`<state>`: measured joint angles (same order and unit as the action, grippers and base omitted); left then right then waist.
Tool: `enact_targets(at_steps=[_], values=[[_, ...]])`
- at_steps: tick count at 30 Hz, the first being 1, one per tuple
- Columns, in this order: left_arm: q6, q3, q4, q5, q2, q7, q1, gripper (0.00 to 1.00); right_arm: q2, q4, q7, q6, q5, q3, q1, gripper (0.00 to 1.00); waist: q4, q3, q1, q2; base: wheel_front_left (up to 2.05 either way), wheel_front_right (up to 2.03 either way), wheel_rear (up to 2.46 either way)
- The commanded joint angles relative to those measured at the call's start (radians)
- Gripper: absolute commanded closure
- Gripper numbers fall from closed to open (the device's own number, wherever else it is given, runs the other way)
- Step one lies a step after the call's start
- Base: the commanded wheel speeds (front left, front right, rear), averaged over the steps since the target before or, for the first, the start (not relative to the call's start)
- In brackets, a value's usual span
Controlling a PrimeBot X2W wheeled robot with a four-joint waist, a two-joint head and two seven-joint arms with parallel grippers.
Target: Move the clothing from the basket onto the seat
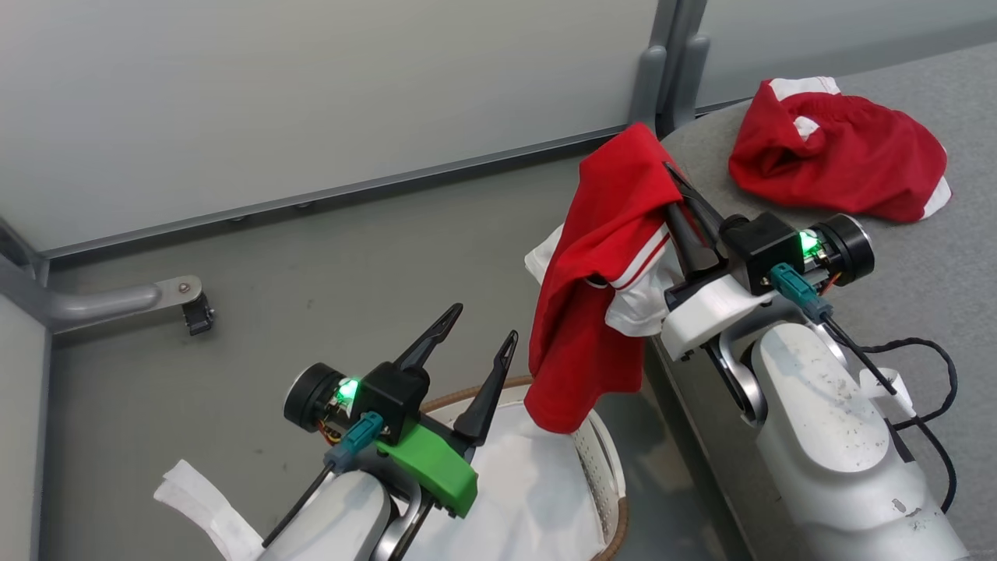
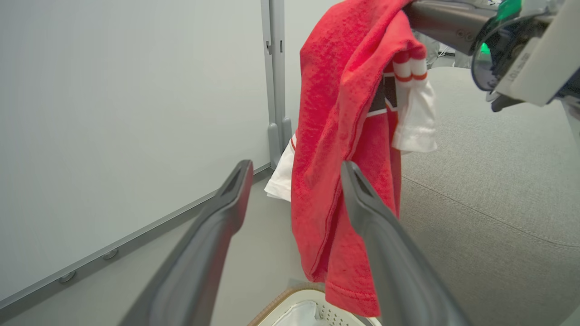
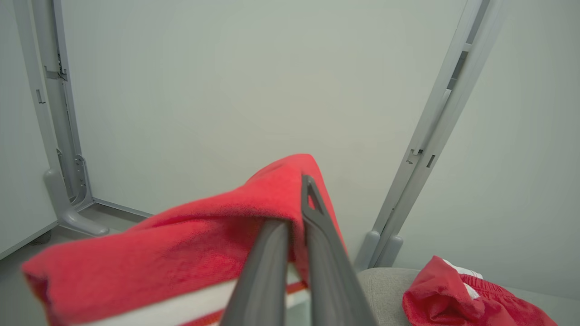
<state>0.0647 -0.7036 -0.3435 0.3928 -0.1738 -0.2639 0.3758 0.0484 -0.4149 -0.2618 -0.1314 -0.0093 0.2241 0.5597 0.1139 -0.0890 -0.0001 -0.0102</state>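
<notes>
A red garment (image 1: 600, 273) with white panels and stripe trim hangs from my right gripper (image 1: 671, 183), which is shut on its top fold beside the seat's left edge. Its lower hem dangles just above the basket (image 1: 615, 467), whose white liner (image 1: 530, 483) shows inside. A second red garment (image 1: 841, 156) lies crumpled on the grey seat (image 1: 935, 257). My left gripper (image 1: 483, 323) stands open over the basket's far rim, empty. In the left wrist view the hanging garment (image 2: 335, 158) is just beyond the open fingers (image 2: 226, 213). The right wrist view has the held garment (image 3: 181, 244) draped over the gripper (image 3: 294, 203).
Pale wall panels with a grey metal post (image 1: 662, 70) close off the back. A metal bracket with a caster (image 1: 187, 300) juts from the left. A white strip (image 1: 202, 499) lies on the floor by my left arm. A black cable (image 1: 927, 374) loops on the seat.
</notes>
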Motion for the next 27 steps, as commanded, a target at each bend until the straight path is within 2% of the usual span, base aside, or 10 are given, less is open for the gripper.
enact_targets(at_steps=[1,4,5,8,16,22,27], values=[[0.009,0.010,0.000,-0.014,0.003,-0.001,-0.017,0.00,0.004,0.007,-0.005,0.001,-0.010,-0.009,-0.001,1.00,0.041,-0.026,0.0001,0.0102,0.00,0.00,0.00],[0.017,0.027,0.006,-0.035,0.012,-0.001,-0.009,0.00,0.004,0.018,-0.005,0.001,-0.022,-0.027,0.008,1.00,0.099,-0.062,0.0001,0.0102,0.00,0.00,0.00],[0.024,0.034,0.006,-0.051,0.015,-0.001,0.000,0.00,0.004,0.025,-0.005,0.001,-0.036,-0.048,0.011,1.00,0.141,-0.085,0.0001,0.0102,0.00,0.00,0.00],[0.035,0.039,0.000,-0.069,0.016,0.000,0.020,0.00,0.003,0.040,-0.005,0.001,-0.049,-0.085,0.009,1.00,0.210,-0.123,0.0001,0.0102,0.00,0.00,0.00],[0.053,0.029,-0.018,-0.099,0.006,-0.001,0.066,0.00,0.003,0.068,-0.005,0.001,-0.023,-0.140,-0.022,1.00,0.369,-0.205,0.0001,0.0102,0.00,0.00,0.00],[0.060,0.008,-0.039,-0.105,0.002,0.000,0.092,0.00,0.002,0.078,-0.005,0.001,-0.009,-0.158,-0.036,1.00,0.414,-0.239,0.0001,0.0102,0.00,0.00,0.00],[0.064,-0.006,-0.041,-0.104,0.002,-0.001,0.109,0.00,0.003,0.063,-0.005,0.001,-0.032,-0.155,-0.018,1.00,0.401,-0.257,0.0001,0.0102,0.00,0.00,0.00]])
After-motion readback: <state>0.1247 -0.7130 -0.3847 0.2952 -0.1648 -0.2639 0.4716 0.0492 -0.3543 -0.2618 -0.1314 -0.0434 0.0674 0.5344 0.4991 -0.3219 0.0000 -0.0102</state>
